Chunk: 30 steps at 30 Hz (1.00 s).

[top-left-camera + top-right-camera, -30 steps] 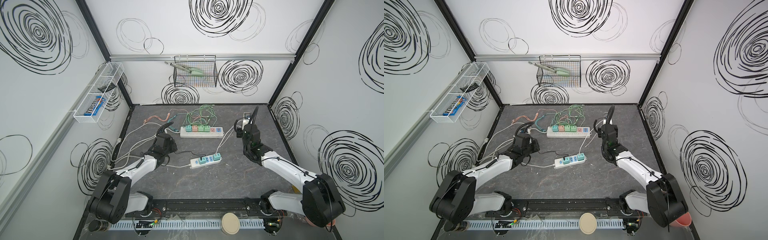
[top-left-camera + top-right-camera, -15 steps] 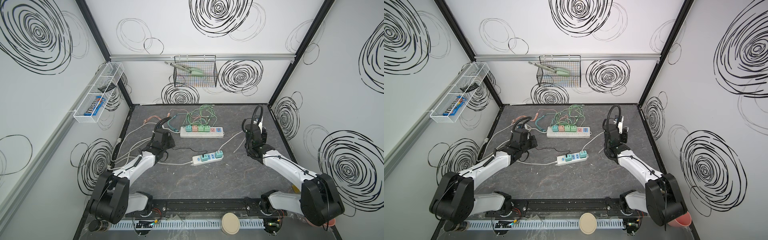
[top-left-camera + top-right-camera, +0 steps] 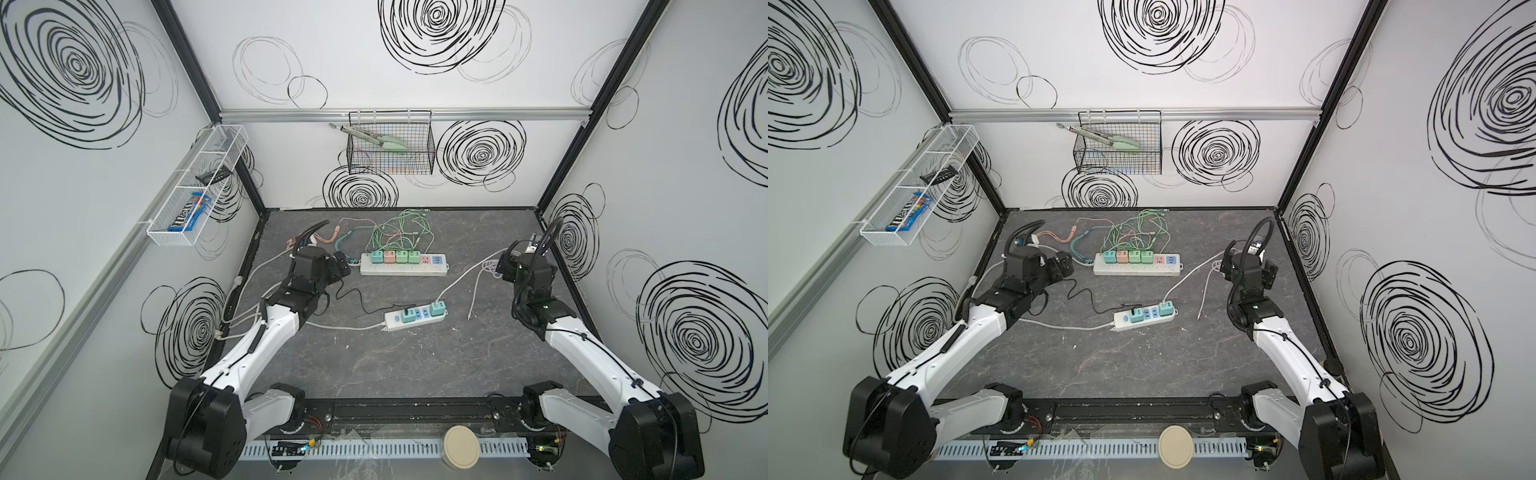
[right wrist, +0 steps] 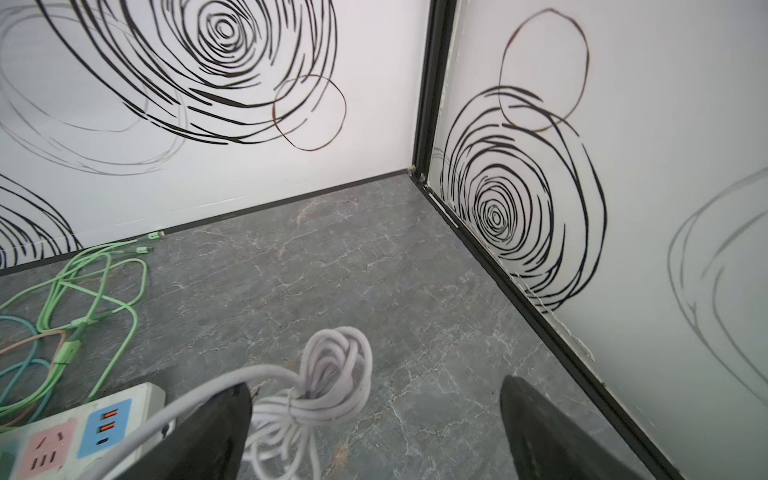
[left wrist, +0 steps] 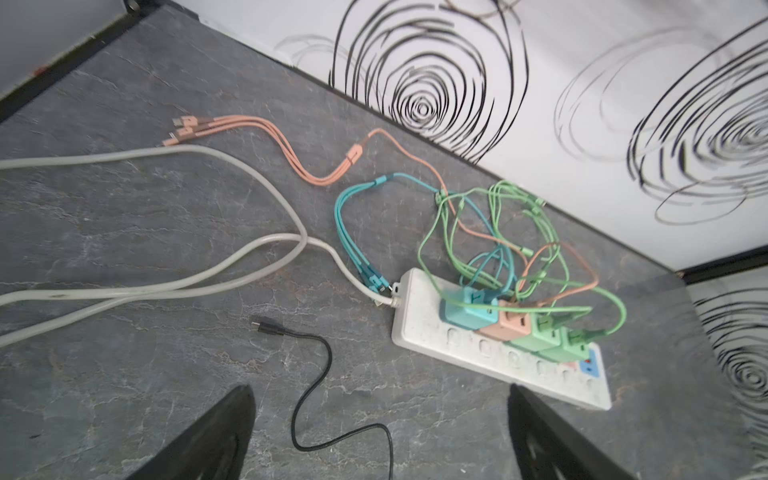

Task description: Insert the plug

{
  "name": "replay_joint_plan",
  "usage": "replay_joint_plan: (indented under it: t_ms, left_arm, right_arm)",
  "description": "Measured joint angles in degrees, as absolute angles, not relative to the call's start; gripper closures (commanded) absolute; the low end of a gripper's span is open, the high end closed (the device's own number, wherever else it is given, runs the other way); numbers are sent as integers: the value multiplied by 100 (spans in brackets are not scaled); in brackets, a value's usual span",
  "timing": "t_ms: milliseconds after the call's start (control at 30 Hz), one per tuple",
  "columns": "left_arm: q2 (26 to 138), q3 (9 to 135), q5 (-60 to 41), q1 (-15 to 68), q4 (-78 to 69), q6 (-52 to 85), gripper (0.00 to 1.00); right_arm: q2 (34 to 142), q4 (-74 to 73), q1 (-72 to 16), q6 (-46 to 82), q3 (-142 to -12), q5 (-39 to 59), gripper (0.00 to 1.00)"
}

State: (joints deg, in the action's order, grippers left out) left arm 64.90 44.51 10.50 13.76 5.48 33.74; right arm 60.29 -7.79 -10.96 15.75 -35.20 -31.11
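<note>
Black plug [image 5: 269, 328] flat, tip away from long white strip [image 5: 417, 328]

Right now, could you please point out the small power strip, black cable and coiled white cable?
small power strip [image 3: 391, 321], in a top view, its cord end
black cable [image 5: 268, 329], left wrist view, free connector
coiled white cable [image 4: 328, 401], right wrist view, coil's middle

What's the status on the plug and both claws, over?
Left claw open, empty. Right claw open, empty, coiled white cable by it. Black plug looks seated in small power strip. Nothing seen in the way.
</note>
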Motion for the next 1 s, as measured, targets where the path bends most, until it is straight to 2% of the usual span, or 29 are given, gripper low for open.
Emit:
replay_joint_plan:
  t_ms: [133,267,400,600,700,833,1000]
  left_arm:
    - [5843,4029,1734,1310,-78,3365,4]
    - [5669,3374,2526,1214,-967,3247,4]
    - [6001,3004,3291,1120,-1734,2976,4]
    - [6801,2274,4390,799,-3601,1887,4]
    - [7050,2014,4515,545,-4003,1531,4]
    - [7172,1859,4364,373,-4322,1253,4]
    - [7612,1852,3811,336,-4525,1050,4]
  right_arm:
    - [6020,-1122,-574,1949,-3089,-2567,1]
    - [6117,-1278,-388,2034,-2941,-1916,2]
    - [6267,-965,-392,2244,-3030,-1483,3]
    - [6318,-993,-49,2335,-2926,-1774,3]
    - [6449,-1492,97,2351,-2685,-2342,3]
    - [7131,-1986,204,2309,-2617,-3065,3]
    - [7881,-2683,480,2187,-2499,-3079,3]
